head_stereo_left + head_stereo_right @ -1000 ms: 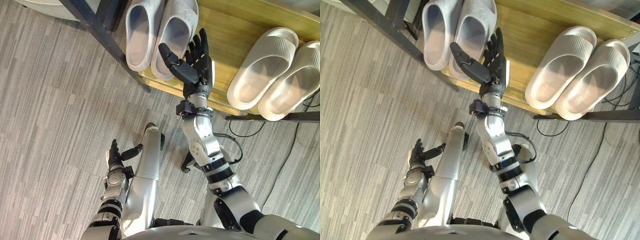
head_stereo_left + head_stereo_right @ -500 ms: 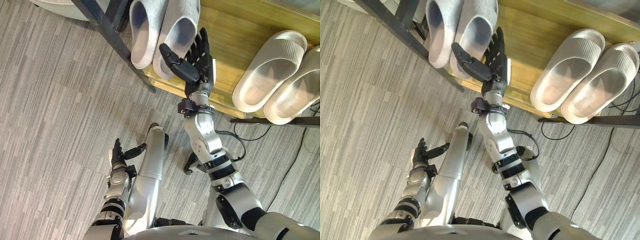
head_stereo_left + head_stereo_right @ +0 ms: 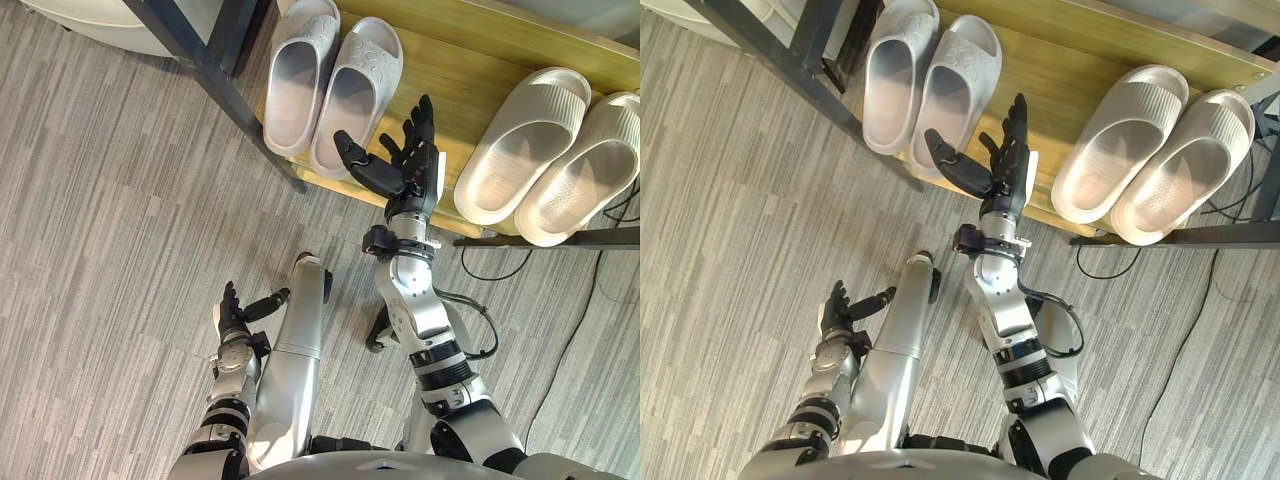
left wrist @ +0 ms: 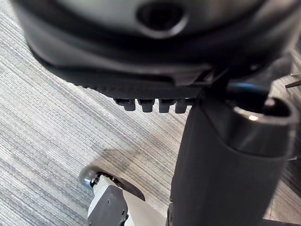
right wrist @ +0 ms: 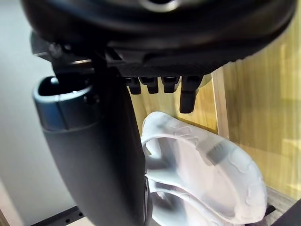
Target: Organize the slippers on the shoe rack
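**R hand point(image 3: 408, 178) nearest grey slippers point(image 3: 350, 95)**

R hand empty, fingers spread, at shoe rack point(image 3: 455, 75) front edge. Grey slippers on rack just to its left, long axis front-to-back, heels outward. L hand point(image 3: 232, 312) relaxed open, low over floor point(image 3: 120, 200), far off

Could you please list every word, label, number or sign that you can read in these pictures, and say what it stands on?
No text can be read anywhere in these views.
The shoe rack, the beige slippers and the floor carry no print.
On the grey slippers the straps bear raised marks, too small to read.
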Robot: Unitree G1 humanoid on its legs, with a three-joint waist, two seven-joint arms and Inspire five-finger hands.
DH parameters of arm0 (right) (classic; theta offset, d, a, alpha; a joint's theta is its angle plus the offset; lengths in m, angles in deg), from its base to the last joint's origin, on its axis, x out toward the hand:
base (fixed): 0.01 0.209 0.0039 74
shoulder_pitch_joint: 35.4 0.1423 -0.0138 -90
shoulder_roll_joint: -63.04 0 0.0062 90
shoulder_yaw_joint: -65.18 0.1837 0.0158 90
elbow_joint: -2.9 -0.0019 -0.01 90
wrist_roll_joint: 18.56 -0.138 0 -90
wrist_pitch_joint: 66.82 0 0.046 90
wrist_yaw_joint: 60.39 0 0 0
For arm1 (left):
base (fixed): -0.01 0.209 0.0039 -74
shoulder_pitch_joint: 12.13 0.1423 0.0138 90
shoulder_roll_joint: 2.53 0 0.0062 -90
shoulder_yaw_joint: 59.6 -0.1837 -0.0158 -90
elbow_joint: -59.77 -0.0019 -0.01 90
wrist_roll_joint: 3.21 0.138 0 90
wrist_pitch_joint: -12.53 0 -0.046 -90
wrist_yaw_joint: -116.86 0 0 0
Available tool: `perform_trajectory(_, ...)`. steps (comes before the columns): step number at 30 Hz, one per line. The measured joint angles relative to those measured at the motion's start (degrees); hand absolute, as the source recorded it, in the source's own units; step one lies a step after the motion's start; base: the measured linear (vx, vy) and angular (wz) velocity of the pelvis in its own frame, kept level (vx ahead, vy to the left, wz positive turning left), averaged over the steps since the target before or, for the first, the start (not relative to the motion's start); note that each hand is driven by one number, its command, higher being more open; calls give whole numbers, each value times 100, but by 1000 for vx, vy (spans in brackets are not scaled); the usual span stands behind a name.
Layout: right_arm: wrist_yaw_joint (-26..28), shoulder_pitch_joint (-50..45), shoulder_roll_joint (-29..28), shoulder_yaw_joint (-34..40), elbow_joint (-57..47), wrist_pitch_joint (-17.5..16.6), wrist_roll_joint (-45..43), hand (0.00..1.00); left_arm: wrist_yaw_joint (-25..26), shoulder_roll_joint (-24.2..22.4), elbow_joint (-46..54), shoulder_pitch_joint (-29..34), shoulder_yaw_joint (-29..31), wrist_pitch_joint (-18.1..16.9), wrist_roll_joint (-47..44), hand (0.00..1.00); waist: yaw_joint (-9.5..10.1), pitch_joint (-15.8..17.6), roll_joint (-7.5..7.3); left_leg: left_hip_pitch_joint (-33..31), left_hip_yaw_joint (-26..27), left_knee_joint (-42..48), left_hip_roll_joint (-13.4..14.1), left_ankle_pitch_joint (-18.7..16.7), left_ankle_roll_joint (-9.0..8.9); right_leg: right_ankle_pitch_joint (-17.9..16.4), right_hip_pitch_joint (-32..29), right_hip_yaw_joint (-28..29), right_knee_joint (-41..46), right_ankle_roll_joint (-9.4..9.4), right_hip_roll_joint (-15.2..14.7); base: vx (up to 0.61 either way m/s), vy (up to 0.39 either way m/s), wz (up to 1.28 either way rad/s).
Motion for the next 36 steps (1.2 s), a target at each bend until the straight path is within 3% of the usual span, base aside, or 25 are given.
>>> perform_trajectory(13,20,-97,6,80,-203,3,28,100,9,123,-1,6,70,36,11,100,-35,84,-170,42,59,-71,29,-6,13,23,16,43,-85,36,29,23,13,-1)
perform_trajectory(18,51,-679,211,-96,-879,63,706,100,-16,172,6,22,64,36,102,100,-90,128,-257,268,81,-135,39,-31,58,28,270,29,-201,50,30,41,22,0)
perform_trajectory(20,188,-1208,334,-352,-1338,66,963,100,-8,258,13,115,58,30,127,100,-165,135,-342,553,122,-319,70,-30,84,80,540,33,-413,144,55,64,37,-5)
perform_trajectory(23,325,-1624,358,-478,-1616,68,1120,100,52,320,32,154,46,27,127,100,-199,128,-418,844,163,-510,103,-30,123,135,827,21,-647,141,81,64,26,-5)
perform_trajectory(28,745,-2530,664,-697,-1911,68,1393,100,-98,468,147,369,-126,-38,170,100,-334,-27,-551,1890,362,-1364,158,65,287,425,1853,-31,-1630,218,139,144,67,-5)
perform_trajectory(33,1109,-3243,1036,-697,-1721,64,1610,100,-227,656,-13,768,-580,-44,263,100,-440,-462,-604,2884,591,-2410,179,295,426,811,2779,-39,-2763,352,188,154,71,-8)
perform_trajectory(36,1357,-3551,1253,-518,-1000,60,1781,100,-386,652,-391,856,-1182,-45,352,100,-541,-866,-613,3698,751,-3426,170,628,498,1235,3493,-68,-3799,424,249,159,91,-13)
